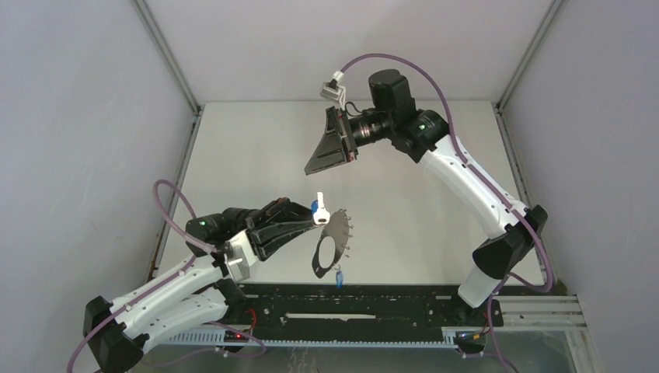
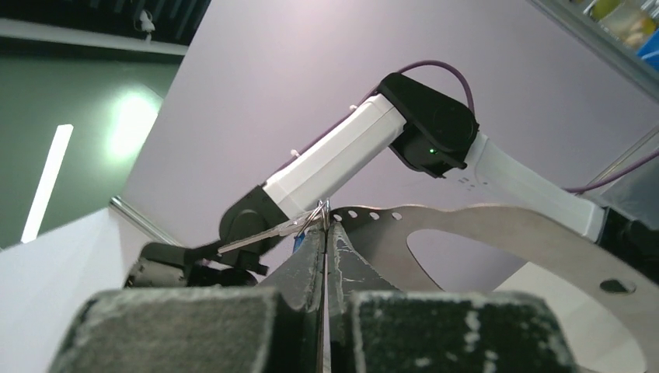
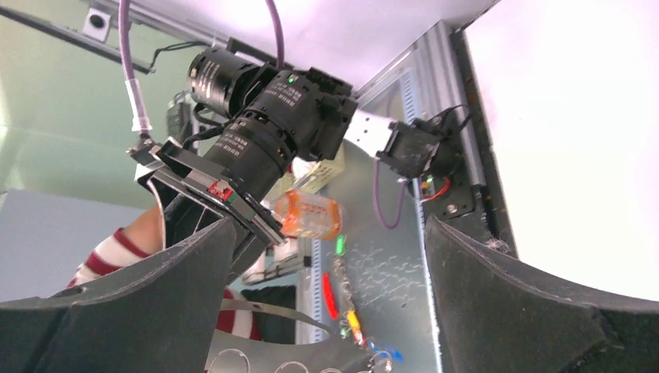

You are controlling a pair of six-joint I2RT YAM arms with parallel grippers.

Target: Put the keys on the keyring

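1. The left tool (image 1: 309, 221) is pressed shut on the rim of the keyring (image 1: 339, 231) and holds it up above the bench (image 1: 420, 202), at about 7 o'clock from the bench's middle.
2. The dark-tagged key (image 1: 339, 277) dangles at the ring's 6 o'clock and looks already hooked on.
3. The light-tagged key (image 1: 318, 207) sits at the ring's 11 o'clock, right at the left tool's tip. Whether it is fully threaded I cannot tell.
4. The right tool (image 1: 315, 162) hangs spread wide and empty at 12 o'clock from the ring, well apart from it.
5. The step in hand is probably seating the second key. The next move would call for the right tool to come down, pinch that key and work it onto a wire loop.
6. The left tool's own fingers crowd that spot, and the small loops along the ring's 3 o'clock edge could snag. A black rail (image 1: 373, 311) lies at the near edge.
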